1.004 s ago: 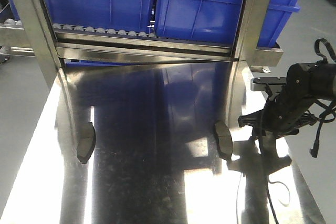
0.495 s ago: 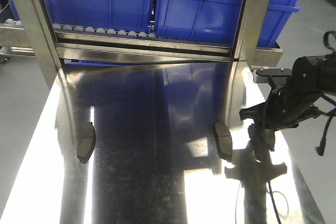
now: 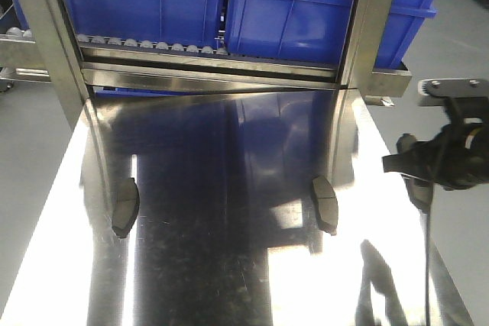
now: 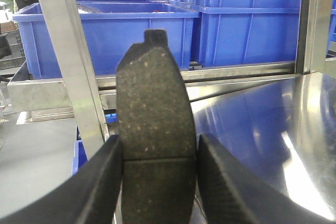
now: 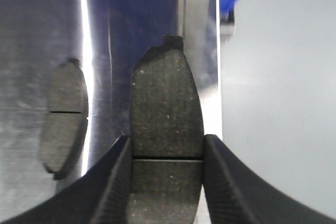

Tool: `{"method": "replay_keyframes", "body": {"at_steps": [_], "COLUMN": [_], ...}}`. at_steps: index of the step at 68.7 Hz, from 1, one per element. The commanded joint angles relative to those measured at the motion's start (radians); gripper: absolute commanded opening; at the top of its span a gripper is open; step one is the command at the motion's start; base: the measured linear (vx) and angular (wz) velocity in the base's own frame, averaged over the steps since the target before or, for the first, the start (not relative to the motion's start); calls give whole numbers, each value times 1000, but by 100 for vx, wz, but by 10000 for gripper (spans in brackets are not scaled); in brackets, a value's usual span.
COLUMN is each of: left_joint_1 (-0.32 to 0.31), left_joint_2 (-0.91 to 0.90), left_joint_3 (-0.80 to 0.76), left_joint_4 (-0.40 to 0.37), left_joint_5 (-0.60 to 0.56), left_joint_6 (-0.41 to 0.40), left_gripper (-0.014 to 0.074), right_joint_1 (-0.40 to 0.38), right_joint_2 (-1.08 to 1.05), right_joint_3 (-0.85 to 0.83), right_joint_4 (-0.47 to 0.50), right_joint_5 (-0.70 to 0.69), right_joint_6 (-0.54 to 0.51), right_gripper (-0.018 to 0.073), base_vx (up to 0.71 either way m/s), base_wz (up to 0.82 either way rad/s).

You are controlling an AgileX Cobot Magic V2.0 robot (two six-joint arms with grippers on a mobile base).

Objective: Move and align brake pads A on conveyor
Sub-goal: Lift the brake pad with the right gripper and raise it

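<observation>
Strong overhead light hits the steel tabletop (image 3: pixel 229 280), leaving white glare along its left edge and in patches on its right half; its centre dimly mirrors the blue crates (image 3: pixel 153 5) behind it. The right arm (image 3: pixel 447 158) past the tabletop's right edge looks smeared. Left wrist view: the gripped brake pad (image 4: pixel 155 108) is sharp, the fingers (image 4: pixel 89 192) soft. Right wrist view: a thin white streak crosses the tabletop left of the second gripped pad (image 5: pixel 165 108); the floor (image 5: pixel 278 103) beyond is pale, blurred.

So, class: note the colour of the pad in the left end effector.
The pad is dark grey, pale-speckled; left wrist view.
</observation>
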Motion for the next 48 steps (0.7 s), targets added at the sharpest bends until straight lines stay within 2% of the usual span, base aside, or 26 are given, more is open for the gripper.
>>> {"method": "replay_keyframes", "body": {"at_steps": [1, 29, 48], "left_joint_1": [-6, -6, -6], "left_joint_2": [7, 7, 7], "left_joint_3": [-32, -32, -32], "left_joint_4": [-17, -17, -17], "left_joint_5": [-94, -94, -94], "left_joint_6": [-7, -7, -7], "left_gripper": [57, 57, 57], "right_joint_1": [0, 0, 0], "right_joint_2": [-142, -658, -898], "right_joint_3": [32, 315, 437], "right_joint_4": [-11, -10, -10], "right_joint_5": [-111, -241, -247], "right_joint_6": [-23, -51, -51], "right_gripper": [36, 36, 36], "base_vx": [0, 0, 0], "base_wz": [0, 0, 0]}}
